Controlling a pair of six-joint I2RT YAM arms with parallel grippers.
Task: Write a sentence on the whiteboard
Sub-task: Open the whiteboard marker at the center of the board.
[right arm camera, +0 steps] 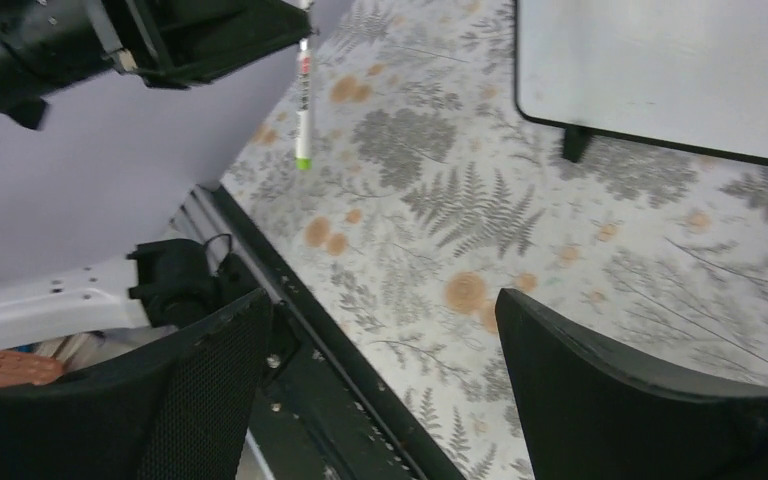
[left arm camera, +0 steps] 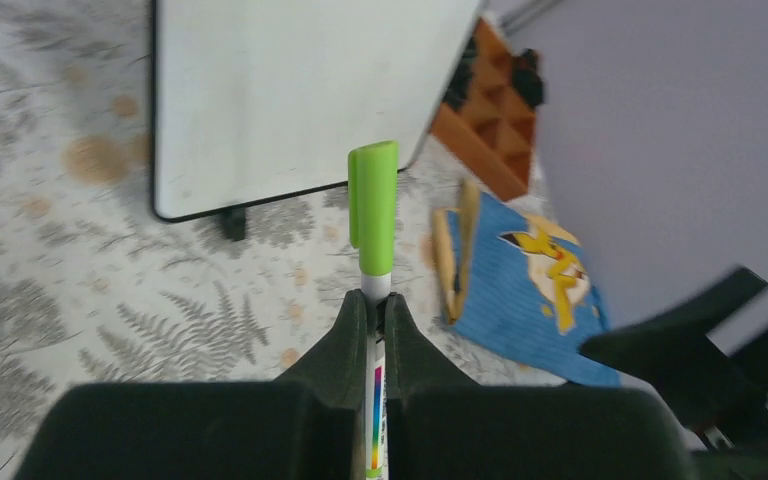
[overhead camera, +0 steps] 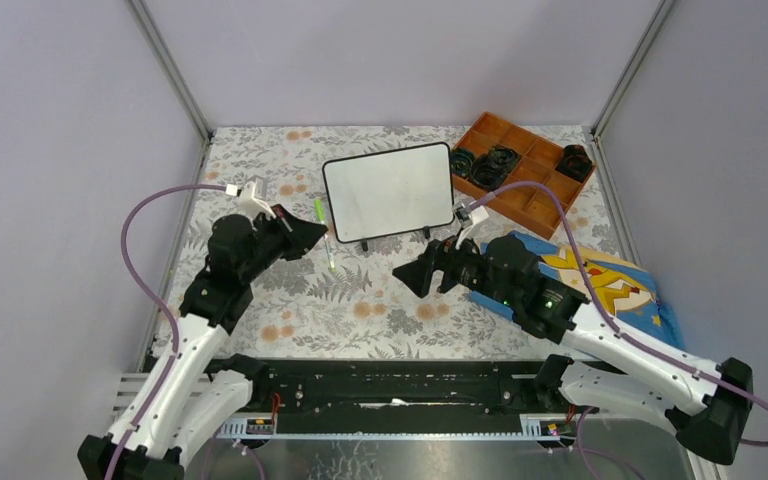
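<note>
The whiteboard stands on small black feet at the middle back of the table, its face plain white; the sentence is not in view. My left gripper is shut on a white marker with a green cap, hanging above the cloth just left of the board's near left corner. The marker points cap-forward, cap on. My right gripper stands open and empty in front of the board, facing the left gripper across a gap.
A wooden compartment tray holding black coils sits at the back right. A blue Pikachu cloth lies under the right arm. Floral table cover, grey walls around, black rail along the near edge.
</note>
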